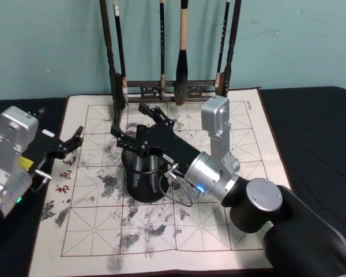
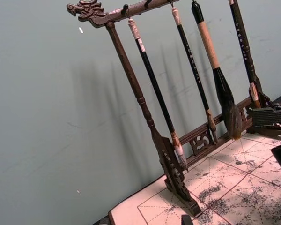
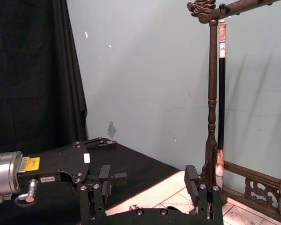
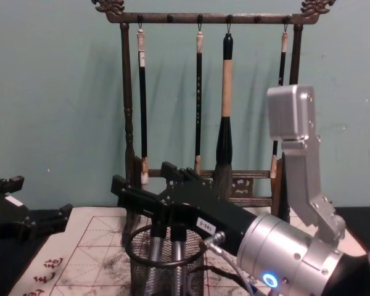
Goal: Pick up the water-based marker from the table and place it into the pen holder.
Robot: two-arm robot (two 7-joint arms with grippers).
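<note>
The right pincer (image 1: 134, 128) reaches across the middle of the desk (image 1: 311, 127) and hangs just above the pen holder (image 1: 143, 180), a small black mesh cup standing on the cream mat (image 1: 219, 231) a little left of the mat's centre. Its fingers stand apart, with nothing between them, one finger over the cup's far rim and the other past it toward the desk's back edge. In the chest view two grey, stick-like things (image 4: 164, 254) stand upright inside the cup, right under the pincer's body; which of them is the marker I cannot tell. The right arm's thick black wrist and silver joint (image 1: 207, 173) lie across the mat's centre and hide the cup's right side, and a thin cable (image 1: 176, 193) loops down beside the cup. Close behind the cup, along the mat's back edge, stands the tall dark wooden brush rack (image 1: 173, 86) with four brushes hanging from it, so the pincer's tips sit near the rack's left post. The left pincer (image 1: 69, 144) rests low over the mat's left edge, well apart from the cup, its fingers also spread and empty.
</note>
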